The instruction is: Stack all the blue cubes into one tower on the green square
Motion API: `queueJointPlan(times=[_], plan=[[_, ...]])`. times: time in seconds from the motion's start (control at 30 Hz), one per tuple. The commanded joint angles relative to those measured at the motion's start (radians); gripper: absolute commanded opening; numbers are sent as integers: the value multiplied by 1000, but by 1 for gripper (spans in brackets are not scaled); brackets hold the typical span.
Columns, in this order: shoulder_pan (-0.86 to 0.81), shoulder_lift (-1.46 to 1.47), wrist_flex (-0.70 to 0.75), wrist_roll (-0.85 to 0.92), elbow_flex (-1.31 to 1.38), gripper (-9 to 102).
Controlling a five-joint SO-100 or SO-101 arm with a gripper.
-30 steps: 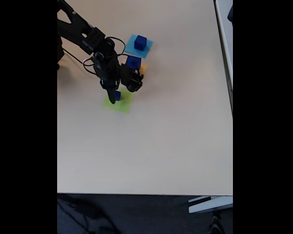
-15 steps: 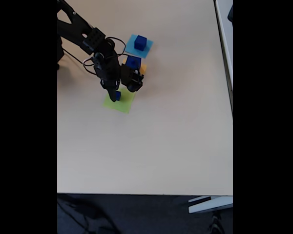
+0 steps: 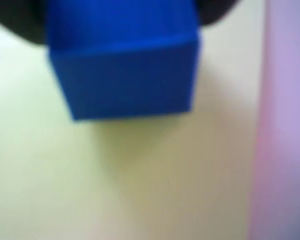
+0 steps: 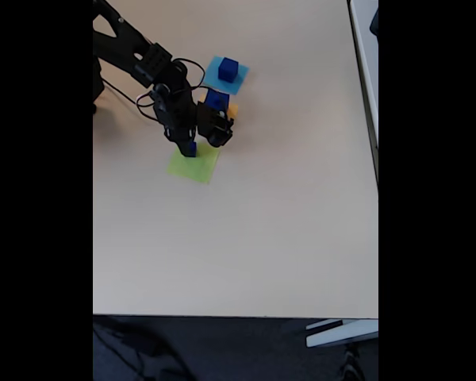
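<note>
Reaching down from the upper left of the fixed view, the black arm (image 4: 135, 55) ends in the gripper (image 4: 188, 151), whose tips sit over the upper left corner of the green square (image 4: 197, 165). Clamped between those tips is a small blue cube (image 4: 190, 148), so the gripper is grasping it. In the wrist view the same cube (image 3: 125, 65) shows large and blurred at the top of the picture, with dark gripper parts at either side of it behind, and pale yellow-green surface (image 3: 90, 190) spreading below it. Whether the cube touches the paper or hangs just above it cannot be told.

Just beyond the gripper, up and to the right in the fixed view, a larger blue cube (image 4: 216, 100) sits on an orange-yellow square (image 4: 232, 110), mostly hidden by the gripper's body. Farther the same way, a third blue cube (image 4: 228, 69) rests on a light blue square (image 4: 215, 77). Both stand apart from the held cube, and none of the three is stacked on another. All of this lies on a pale beige table (image 4: 262, 238).
</note>
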State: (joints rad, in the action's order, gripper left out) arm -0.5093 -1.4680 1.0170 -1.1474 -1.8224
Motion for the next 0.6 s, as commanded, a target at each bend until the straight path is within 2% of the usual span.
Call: queueJointPlan(times=[0.0, 0.23, 0.57], plan=[[25, -152, 143, -37, 140, 0], [91, -244, 440, -196, 430, 0], [304, -202, 479, -517, 565, 0]])
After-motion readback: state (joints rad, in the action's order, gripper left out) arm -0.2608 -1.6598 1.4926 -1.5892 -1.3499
